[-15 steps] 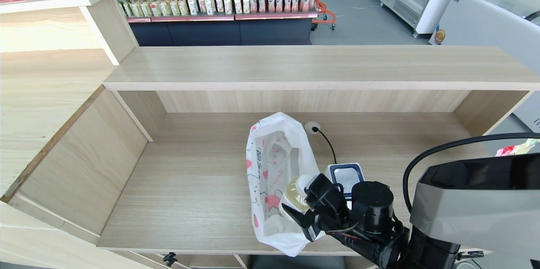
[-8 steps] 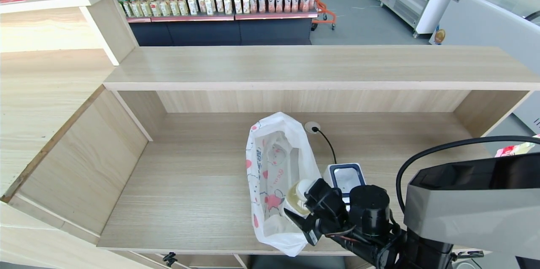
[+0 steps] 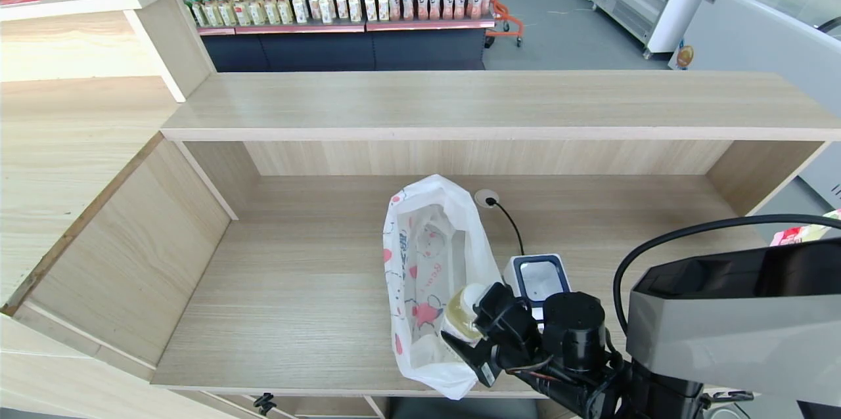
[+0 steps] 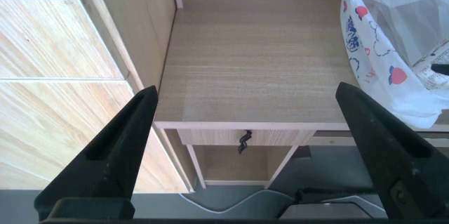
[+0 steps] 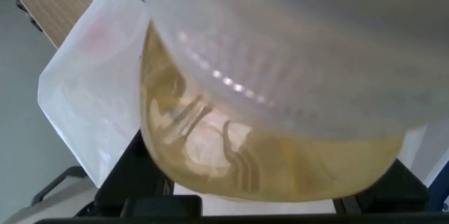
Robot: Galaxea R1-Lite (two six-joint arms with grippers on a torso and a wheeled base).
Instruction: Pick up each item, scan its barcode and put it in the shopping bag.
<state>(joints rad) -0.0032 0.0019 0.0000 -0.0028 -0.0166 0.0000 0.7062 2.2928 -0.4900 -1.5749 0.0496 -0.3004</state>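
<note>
So the whole next move comes down to bottle vs. bag mouth. Nearest in, the right gripper (image 3: 469, 328) is clamped on the bottle (image 3: 461, 312), a pale yellow drink with a white cap. It's holding it right at the near-right rim of the shopping bag (image 3: 393, 255), so the opening lies to the left and a bit farther off from the jaws. The bottle's long axis looks tilted, cap toward the far side and base toward the near side, though the exact angle is hard to call. From the right wrist view the bottle (image 5: 266, 147) sits up close with the bag's (image 5: 91, 83) plastic just beside it. The right arm is clearly the nearer one. The left gripper (image 4: 247, 96) hangs over the near-left edge of the counter (image 3: 295, 287), well apart from the bag, jaws wide apart with nothing between them. Just right of the bag is the scanner (image 3: 537, 278), and its cable (image 3: 509, 222) runs to the far side. Count: one bottle, one bag, one scanner, two grippers. What's already inside the bag can't really be made out.
</note>
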